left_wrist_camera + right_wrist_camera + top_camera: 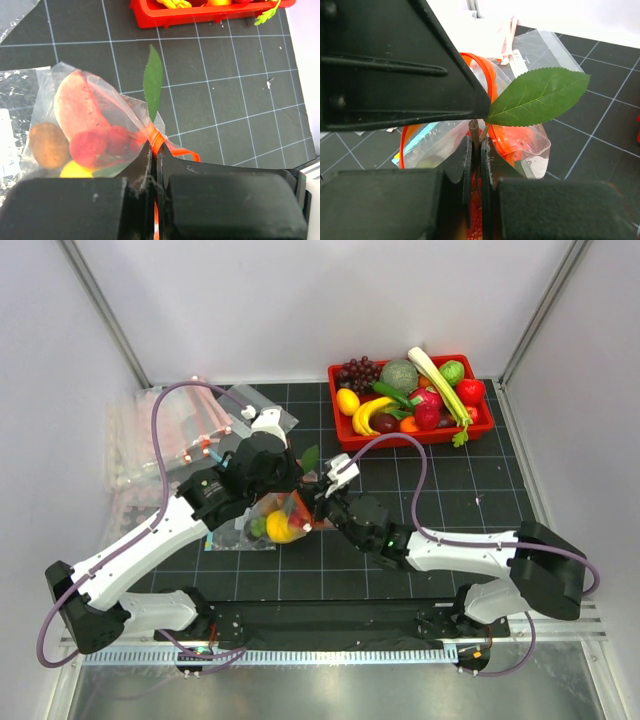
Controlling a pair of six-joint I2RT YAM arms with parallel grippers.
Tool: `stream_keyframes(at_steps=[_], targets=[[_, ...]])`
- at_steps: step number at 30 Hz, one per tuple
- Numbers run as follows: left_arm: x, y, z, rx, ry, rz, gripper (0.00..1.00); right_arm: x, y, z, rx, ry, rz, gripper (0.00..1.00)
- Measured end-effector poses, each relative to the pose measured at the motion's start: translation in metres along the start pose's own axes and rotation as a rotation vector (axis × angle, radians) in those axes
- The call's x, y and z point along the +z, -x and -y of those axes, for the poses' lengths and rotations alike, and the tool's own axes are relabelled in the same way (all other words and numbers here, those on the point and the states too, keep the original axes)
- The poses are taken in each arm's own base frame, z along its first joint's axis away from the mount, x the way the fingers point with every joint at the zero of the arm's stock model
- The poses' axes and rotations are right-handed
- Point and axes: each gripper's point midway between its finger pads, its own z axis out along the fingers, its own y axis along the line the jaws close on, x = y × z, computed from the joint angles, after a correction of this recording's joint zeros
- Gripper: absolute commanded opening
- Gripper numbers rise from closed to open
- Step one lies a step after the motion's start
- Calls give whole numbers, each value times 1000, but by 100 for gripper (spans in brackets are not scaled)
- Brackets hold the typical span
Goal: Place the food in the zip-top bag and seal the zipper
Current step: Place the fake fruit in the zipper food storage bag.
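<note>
Now sealing: food (85, 145) sits inside bag (107, 92); my left tool (154, 159) pinches zipper (158, 136), right tool (476, 150) grips leaf (540, 95) by its stem. Next, probably tuck leaf in, run zipper shut.

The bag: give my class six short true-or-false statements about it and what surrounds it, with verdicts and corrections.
1. The bag holds a yellow fruit. True.
2. The left gripper hangs open above the bag. False: it is shut on the bag's zipper.
3. A green leaf shows by the bag's mouth. True.
4. The banana is inside the bag. False: it lies in the tray.
5. The tray is blue. False: it is red.
6. The right gripper is shut on the bag. False: it is shut on the leaf's stem.
</note>
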Motion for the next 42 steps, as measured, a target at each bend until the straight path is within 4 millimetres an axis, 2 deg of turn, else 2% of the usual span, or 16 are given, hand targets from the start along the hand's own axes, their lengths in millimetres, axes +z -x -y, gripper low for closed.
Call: stream_keyframes(at_steps=[7, 10, 19, 23, 30, 37, 42], targets=[[1, 1, -8, 21, 36, 8, 0, -1, -2, -1, -22, 5, -28, 7], [2, 2, -12, 28, 60, 19, 0, -10, 5, 2, -23, 10, -16, 4], [2, 7, -21, 43, 104, 48, 0, -28, 24, -1, -49, 20, 21, 4], [3, 8, -23, 47, 120, 52, 1, -32, 24, -5, -91, 30, 16, 8], [9, 4, -30, 63, 161, 46, 1, -43, 21, -22, -191, 43, 19, 4], [9, 6, -34, 65, 180, 56, 1, -51, 25, -19, -230, 32, 54, 1], [8, 7, -37, 68, 199, 62, 1, -52, 27, -26, -248, 68, 63, 1]])
